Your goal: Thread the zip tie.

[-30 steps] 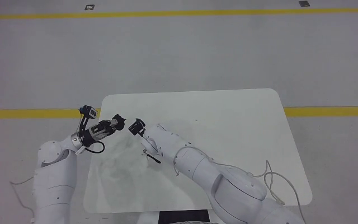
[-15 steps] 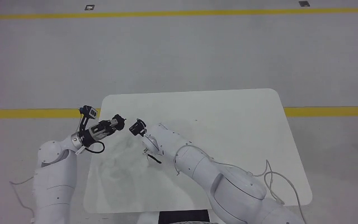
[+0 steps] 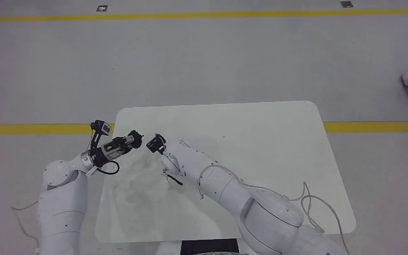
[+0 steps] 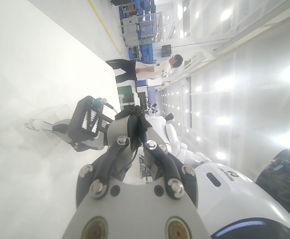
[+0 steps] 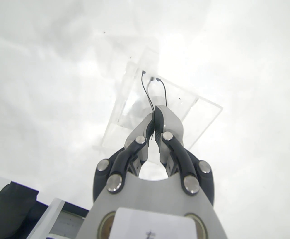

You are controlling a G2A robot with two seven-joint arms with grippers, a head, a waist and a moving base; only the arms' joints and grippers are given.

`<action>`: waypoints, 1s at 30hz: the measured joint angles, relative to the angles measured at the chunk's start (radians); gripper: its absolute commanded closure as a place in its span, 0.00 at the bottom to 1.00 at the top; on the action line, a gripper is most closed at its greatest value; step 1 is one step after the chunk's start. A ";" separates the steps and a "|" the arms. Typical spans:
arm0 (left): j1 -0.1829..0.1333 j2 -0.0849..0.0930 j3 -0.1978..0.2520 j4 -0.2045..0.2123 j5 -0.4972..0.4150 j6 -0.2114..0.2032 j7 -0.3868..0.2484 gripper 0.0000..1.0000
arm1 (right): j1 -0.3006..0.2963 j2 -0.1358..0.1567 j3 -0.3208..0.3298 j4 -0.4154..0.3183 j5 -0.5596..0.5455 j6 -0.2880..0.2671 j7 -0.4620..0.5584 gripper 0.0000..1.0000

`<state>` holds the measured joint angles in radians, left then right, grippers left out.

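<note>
White and matte, the table [image 3: 255,121] has rounded corners and stands on a grey floor [image 3: 204,57] crossed by 2 yellow lines [image 3: 191,14]. Both arms are over the table's left edge, toward its far-left corner, their tips near each other but apart. The right gripper [image 5: 156,108] is clenched on a thin black zip tie [image 5: 146,94]. 2 strands run out from its pads, each ending in a small head, above a clear acrylic fixture [image 5: 194,113] that sits on the tabletop near that same edge. The left gripper [image 4: 133,113] has its fingers pressed together, and I cannot tell whether anything is caught between them. It points toward the right gripper, just across from it. A white cable [image 3: 307,203] lies by the table's near-right corner. Behind the table the room is a bright hall, with rows of ceiling lights [image 4: 226,13] and blue shelving [image 4: 140,47] at the back.
</note>
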<state>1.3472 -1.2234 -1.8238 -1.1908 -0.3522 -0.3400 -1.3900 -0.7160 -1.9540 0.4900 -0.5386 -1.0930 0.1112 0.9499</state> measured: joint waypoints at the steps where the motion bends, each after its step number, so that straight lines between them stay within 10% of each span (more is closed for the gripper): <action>1: 0.000 0.000 0.000 0.000 0.000 0.000 0.000 1.00 | -0.001 0.001 0.001 -0.003 -0.001 0.001 0.000 1.00; 17: 0.000 0.000 0.000 0.000 0.000 0.000 0.000 1.00 | -0.009 0.009 0.028 -0.050 -0.036 0.021 0.021 1.00; 30: 0.000 0.000 0.000 0.000 0.000 0.000 0.000 1.00 | -0.099 0.094 0.125 -0.319 -0.123 0.024 0.158 1.00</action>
<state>1.3472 -1.2234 -1.8238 -1.1908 -0.3522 -0.3400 -1.3900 -0.8149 -1.8597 0.6149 -0.8581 -1.2158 0.1348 1.1083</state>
